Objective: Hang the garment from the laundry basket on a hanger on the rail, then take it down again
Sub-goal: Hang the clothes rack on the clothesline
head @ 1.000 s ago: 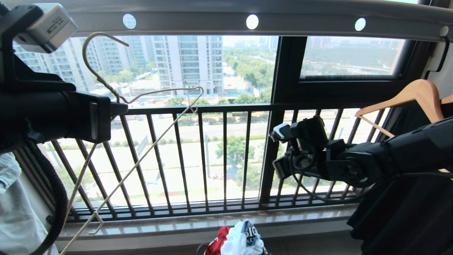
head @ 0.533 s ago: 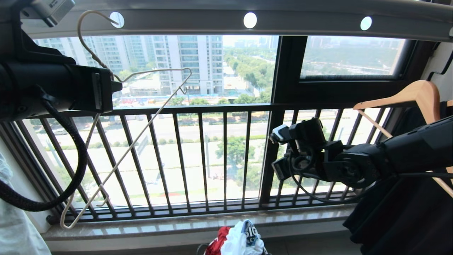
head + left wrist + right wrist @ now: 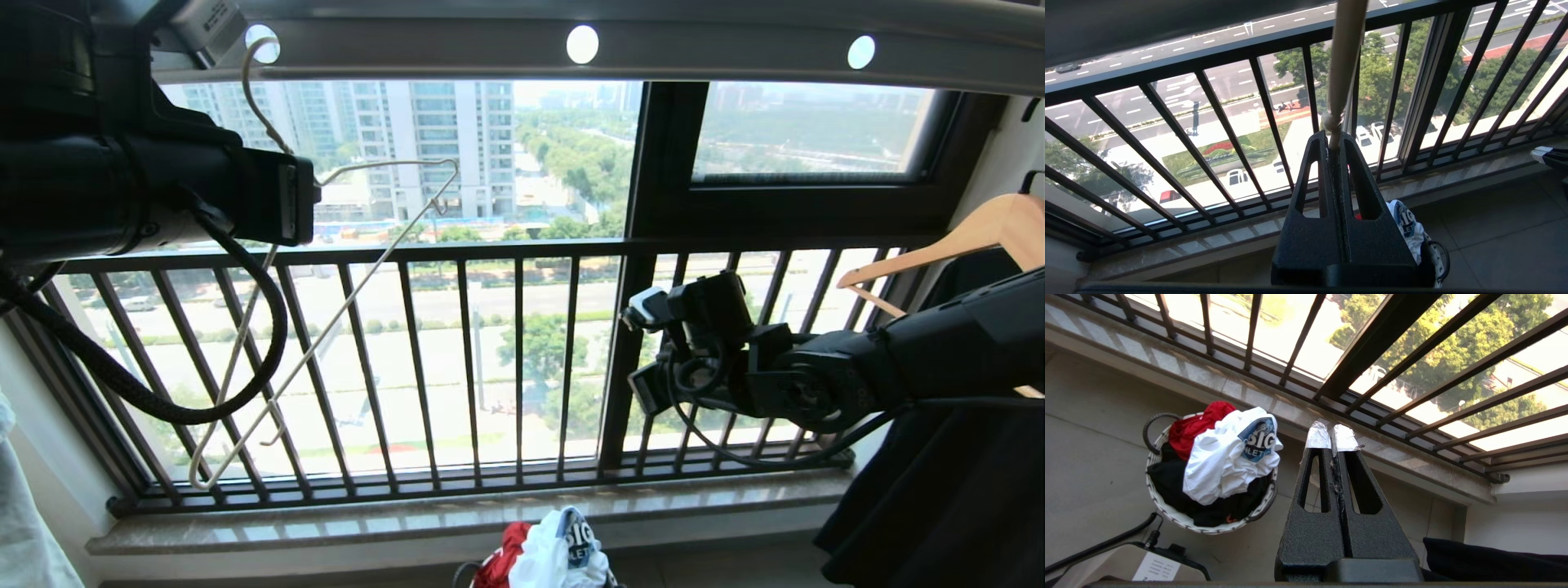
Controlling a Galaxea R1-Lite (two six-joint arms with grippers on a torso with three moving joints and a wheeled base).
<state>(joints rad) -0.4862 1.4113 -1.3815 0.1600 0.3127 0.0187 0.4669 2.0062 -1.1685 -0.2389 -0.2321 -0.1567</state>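
Left gripper [image 3: 1334, 136], jaws pinching the hanger [image 3: 326, 302], is presenting its hook at the rail [image 3: 694, 57], upper left. Right gripper [image 3: 1331, 437] is idling, jaws pressed together. Next: seat hook; garment [image 3: 1224, 457] is lying in the laundry basket [image 3: 1167, 510].

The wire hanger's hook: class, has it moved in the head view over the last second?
Yes. The hanger, clamped in the left gripper, has risen; its hook now overlaps the rail at a hole.

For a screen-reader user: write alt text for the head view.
The left gripper, at upper left, is shut on a bare cream wire hanger, its hook at a hole in the grey rail overhead. The right gripper is shut and empty before the barred window, and the white T-shirt sits in the basket below.
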